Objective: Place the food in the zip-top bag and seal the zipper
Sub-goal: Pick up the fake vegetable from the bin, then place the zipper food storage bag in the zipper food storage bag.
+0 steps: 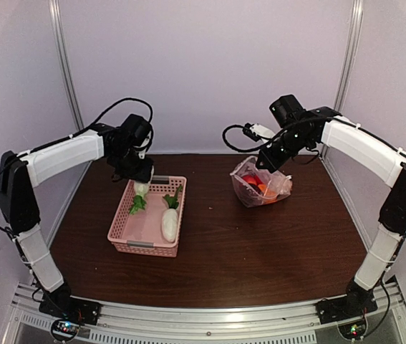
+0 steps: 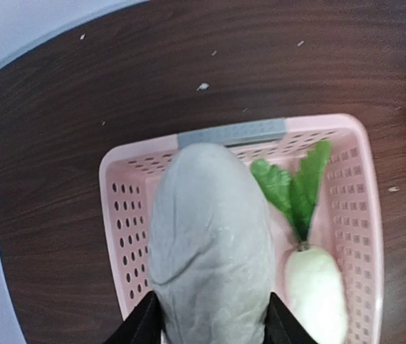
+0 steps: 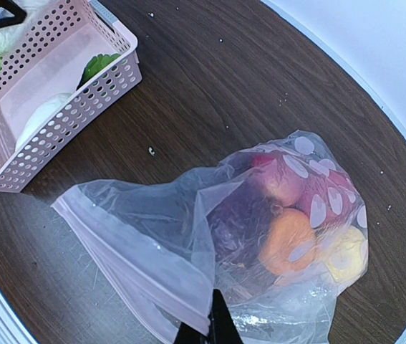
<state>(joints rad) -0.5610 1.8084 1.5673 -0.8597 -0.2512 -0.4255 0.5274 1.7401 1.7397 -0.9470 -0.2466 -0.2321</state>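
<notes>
My left gripper (image 2: 213, 324) is shut on a white radish (image 2: 210, 244), its fingers pressed to both sides of it, and holds it over the pink basket (image 2: 231, 134). From above, this radish (image 1: 141, 189) hangs at the basket's far end with its green leaves down. A second radish (image 2: 316, 294) lies in the basket. At the right, my right gripper (image 3: 213, 331) is shut on the mouth edge of the zip-top bag (image 3: 152, 215), holding it up. Red (image 3: 288, 179), maroon (image 3: 242, 218), orange (image 3: 288, 240) and yellow (image 3: 346, 251) food sits inside. The zipper (image 3: 117, 252) runs along the open mouth.
The pink basket (image 1: 145, 247) stands left of centre on the dark brown table (image 1: 260, 251). The bag (image 1: 260, 188) rests at the back right near the wall. Pale walls close in the back and both sides.
</notes>
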